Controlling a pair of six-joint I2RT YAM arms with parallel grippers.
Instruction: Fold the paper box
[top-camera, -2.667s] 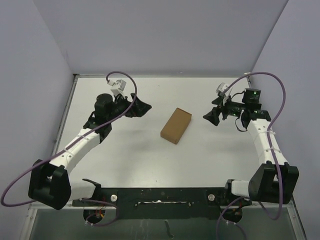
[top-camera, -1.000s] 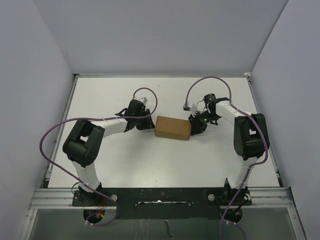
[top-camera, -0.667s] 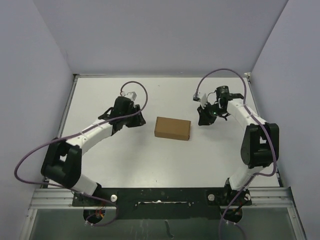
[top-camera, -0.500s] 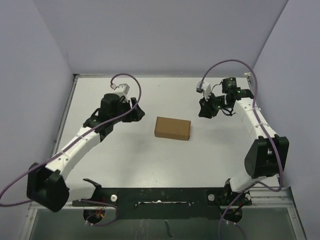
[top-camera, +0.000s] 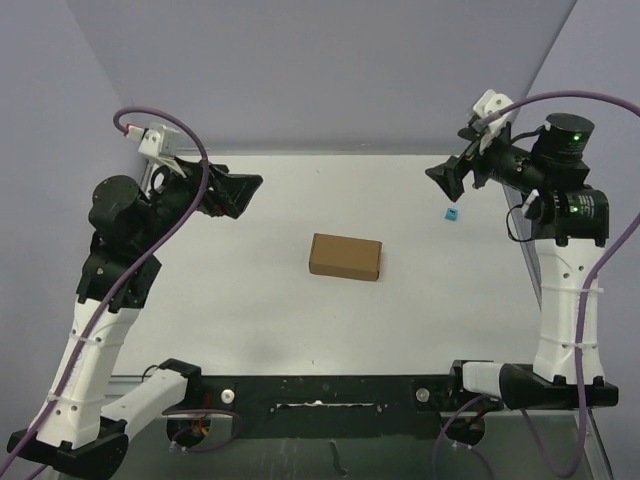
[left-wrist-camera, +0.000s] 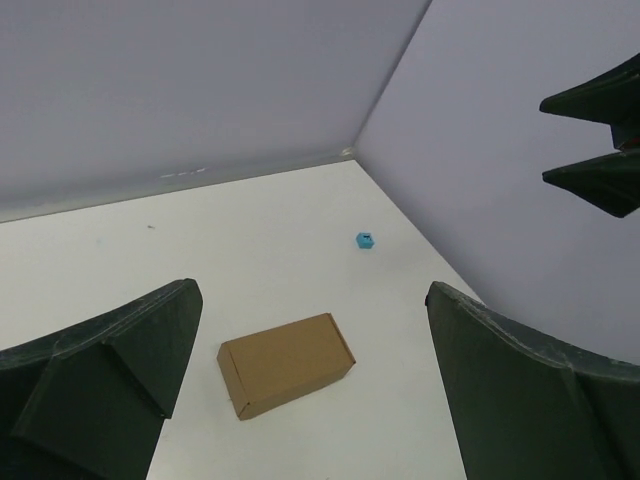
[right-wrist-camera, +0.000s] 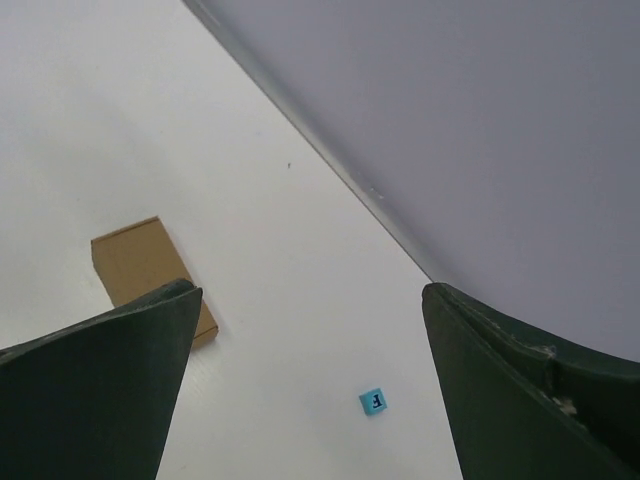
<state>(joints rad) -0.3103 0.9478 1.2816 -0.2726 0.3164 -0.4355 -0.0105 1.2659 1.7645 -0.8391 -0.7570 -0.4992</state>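
Observation:
The paper box (top-camera: 345, 257) is a closed brown carton lying flat in the middle of the white table. It also shows in the left wrist view (left-wrist-camera: 286, 363) and partly behind a finger in the right wrist view (right-wrist-camera: 140, 262). My left gripper (top-camera: 238, 191) is raised high at the back left, open and empty. My right gripper (top-camera: 452, 177) is raised high at the back right, open and empty. Both are far from the box.
A tiny blue cube (top-camera: 452, 213) lies on the table at the back right, below the right gripper; it shows in the left wrist view (left-wrist-camera: 366, 240) and the right wrist view (right-wrist-camera: 373, 402). Purple-grey walls enclose the table on three sides.
Both arms have drawn back from the box and lifted high toward the back corners. The box, turned square earlier, has stayed in place since they let go.

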